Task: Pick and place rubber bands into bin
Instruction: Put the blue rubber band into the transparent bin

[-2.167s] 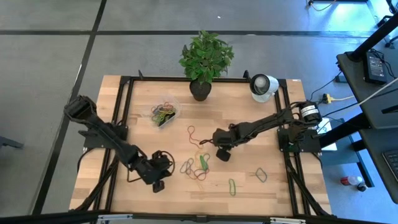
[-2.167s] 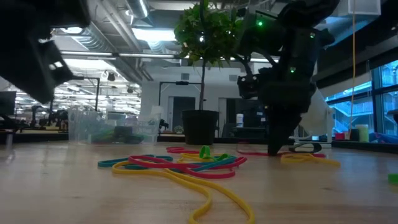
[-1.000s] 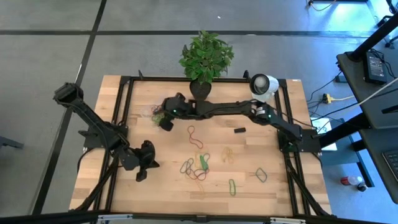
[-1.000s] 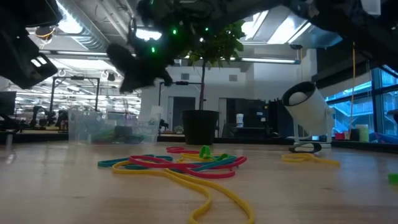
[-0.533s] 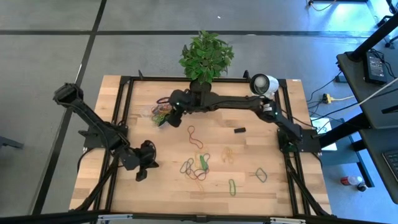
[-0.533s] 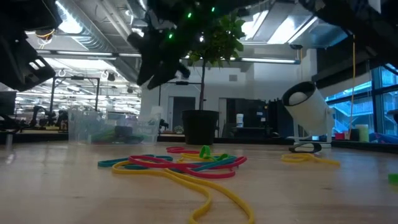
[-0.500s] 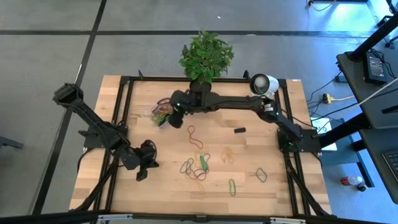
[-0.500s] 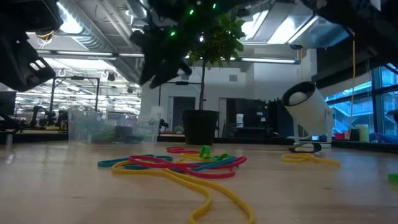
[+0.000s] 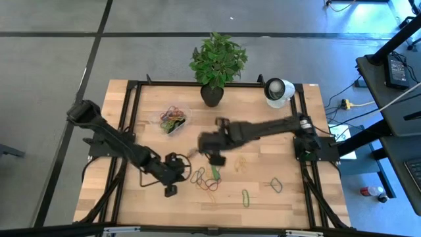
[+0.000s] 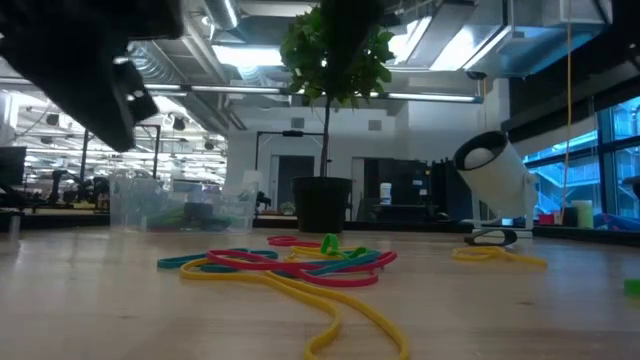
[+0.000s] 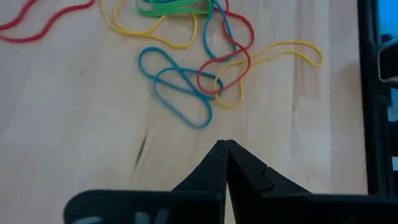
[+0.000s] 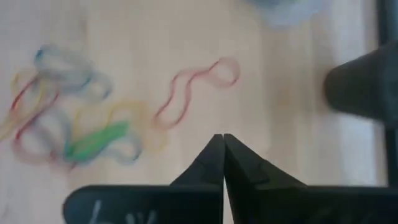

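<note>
Left gripper (image 9: 170, 190): closed, holding nothing, at the near left of the table (image 9: 289, 197), just left of the loose pile.
Right gripper (image 9: 215, 158): closed, empty, over mid-table above the loose bands.
Rubber bands (image 9: 209, 176): tangled pile near centre, others scattered to the right.
Bin (image 9: 173, 118): far left, bands inside, left of the potted plant (image 9: 216, 62).

Wooden table (image 9: 263, 197): loose rubber bands (image 9: 209, 176) just beyond left gripper (image 9: 169, 191) tips; bin (image 9: 173, 119) and plant pot (image 9: 212, 96) farther off.
</note>
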{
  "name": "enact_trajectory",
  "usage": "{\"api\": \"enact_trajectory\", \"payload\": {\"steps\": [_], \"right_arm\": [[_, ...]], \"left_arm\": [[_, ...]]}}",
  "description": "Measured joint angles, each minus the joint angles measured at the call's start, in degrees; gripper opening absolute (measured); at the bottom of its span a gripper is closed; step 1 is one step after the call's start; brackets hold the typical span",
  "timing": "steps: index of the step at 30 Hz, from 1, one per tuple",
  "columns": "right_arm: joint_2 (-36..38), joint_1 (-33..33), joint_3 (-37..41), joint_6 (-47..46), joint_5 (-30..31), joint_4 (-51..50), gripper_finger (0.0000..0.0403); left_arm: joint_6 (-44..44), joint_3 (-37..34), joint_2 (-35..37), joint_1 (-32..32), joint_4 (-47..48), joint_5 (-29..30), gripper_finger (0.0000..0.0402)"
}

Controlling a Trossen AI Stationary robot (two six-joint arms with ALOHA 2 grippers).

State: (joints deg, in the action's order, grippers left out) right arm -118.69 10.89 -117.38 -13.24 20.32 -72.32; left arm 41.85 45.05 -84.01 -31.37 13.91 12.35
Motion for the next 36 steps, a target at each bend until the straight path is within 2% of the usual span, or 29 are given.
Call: {"api": "enact_trajectory", "payload": {"steps": [3,7,10,13,17,22,29,33,36], "right_arm": [[6.93,4.25,12.54,-3.82,0.13,5.22,0.0014],[19.47,9.99,33.25,-13.6,0.02,19.69,0.0015],[28.37,14.31,46.71,-20.8,-0.2,29.41,0.0006],[36.38,18.01,57.37,-26.2,0.07,37.95,0.0004],[45.01,22.11,69.12,-32.68,-0.05,46.8,0.0012],[52.18,25.01,79.02,-37.6,0.01,54.03,0.0009],[57.13,26.56,85.11,-37.61,0.04,60.25,0.0006],[57.75,26.88,85.85,-35.72,0.04,61.01,0.0014],[57.79,26.88,85.85,-33.39,0.01,61.05,0.0016]], "left_arm": [[0.21,3.78,-4.01,1.22,0.06,-1.35,0.0001],[-1.32,8.5,-8.37,2.39,0.78,-1.38,0.0001],[-1.54,12.51,-11.35,3.7,5.15,-1.17,0.0001],[-1.92,16.08,-14.09,5.37,10.78,-1.72,0.0001],[-4.2,18.75,-17.04,7.73,13.15,-3.06,0.001],[-5.15,19.57,-20.08,10.68,12.87,-4.74,0.0044],[-5.18,19.53,-24.06,12.03,12.51,-6.83,0.0085],[-5.46,19.84,-26.04,11.9,12.49,-6.41,0.0082],[-3.79,19.81,-26.33,11.39,12.7,-5.7,0.0049]]}}
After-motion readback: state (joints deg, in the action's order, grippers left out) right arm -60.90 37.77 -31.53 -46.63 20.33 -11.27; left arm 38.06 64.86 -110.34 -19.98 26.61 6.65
